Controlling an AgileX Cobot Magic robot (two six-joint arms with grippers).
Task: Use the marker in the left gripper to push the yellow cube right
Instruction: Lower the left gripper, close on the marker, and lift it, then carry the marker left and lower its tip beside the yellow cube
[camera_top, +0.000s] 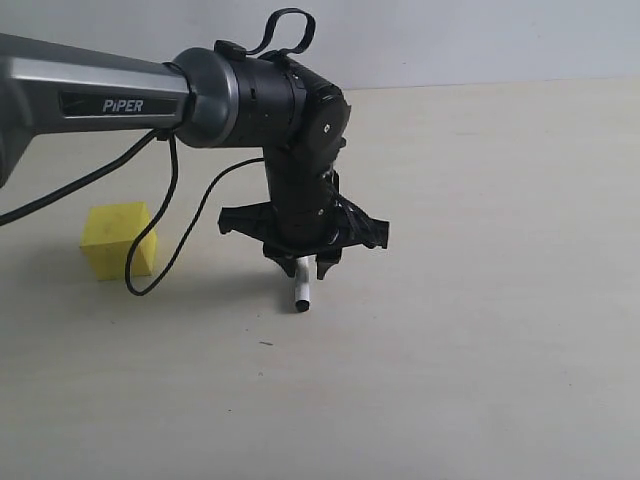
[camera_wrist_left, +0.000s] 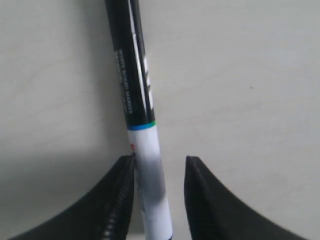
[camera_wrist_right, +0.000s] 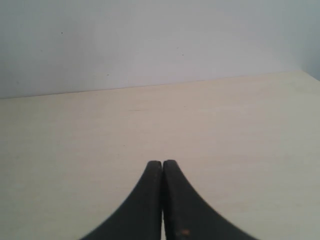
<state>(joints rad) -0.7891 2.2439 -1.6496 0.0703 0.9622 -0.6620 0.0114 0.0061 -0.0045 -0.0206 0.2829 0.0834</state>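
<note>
Push not started: the yellow cube (camera_top: 118, 240) sits on the table (camera_top: 480, 350) at the left of the exterior view, untouched and well apart from the marker (camera_top: 301, 293), which lies on the table to the cube's right. That's the wrong side for a rightward shove, so I judge everything is still left: grip the marker, get it round to the cube's left face, drop it to face level, then sweep right. The marker's long axis is near vertical in the exterior view, with a slight lean. A short white stretch with a dark end pokes out below the fingers on the table. In the left wrist view a black section with print runs on past the fingers. The left gripper (camera_top: 302, 268) points straight down, jaws part open around the white barrel; neither finger grips it, and the right one shows a clear gap. Loose cables (camera_top: 170, 200) dangle near the cube. The right gripper (camera_wrist_right: 162, 165) is parked away, jaws pressed together, holding nothing.
</note>
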